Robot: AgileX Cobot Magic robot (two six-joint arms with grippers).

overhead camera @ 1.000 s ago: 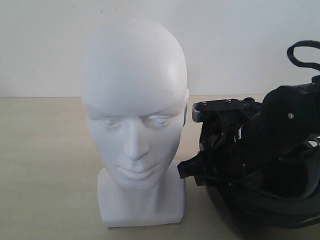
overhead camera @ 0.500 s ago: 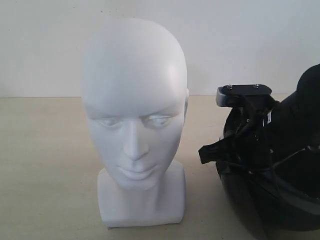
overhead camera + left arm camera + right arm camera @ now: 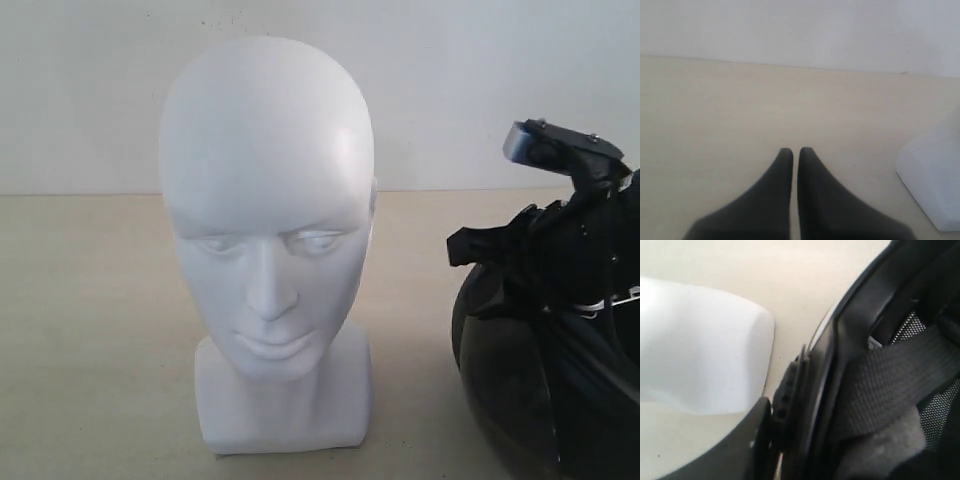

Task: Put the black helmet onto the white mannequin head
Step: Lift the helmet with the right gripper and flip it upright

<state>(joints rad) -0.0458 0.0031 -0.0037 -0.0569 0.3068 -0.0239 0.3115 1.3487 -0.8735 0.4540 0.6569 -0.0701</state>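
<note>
The white mannequin head (image 3: 265, 230) stands upright at the middle of the table, facing the exterior camera. To its right and apart from it sits the black helmet (image 3: 520, 380), tilted, its glossy shell towards the camera. My right gripper (image 3: 774, 415) is shut on the helmet's rim (image 3: 825, 370); one finger (image 3: 747, 440) presses the outside, and the other is hidden inside by the padding and the chin strap (image 3: 890, 380). The head's base (image 3: 700, 350) lies just beside that rim. My left gripper (image 3: 791, 150) is shut and empty, well above bare table, off to the side of the head.
A beige table (image 3: 90, 330) runs back to a plain white wall (image 3: 480, 80). The right arm's grey wrist housing (image 3: 560, 150) juts above the helmet at the right edge of the exterior view.
The helmet and my right gripper have shifted right, away from the mannequin head, and the wrist housing has risen and tilted. The head has not moved.
</note>
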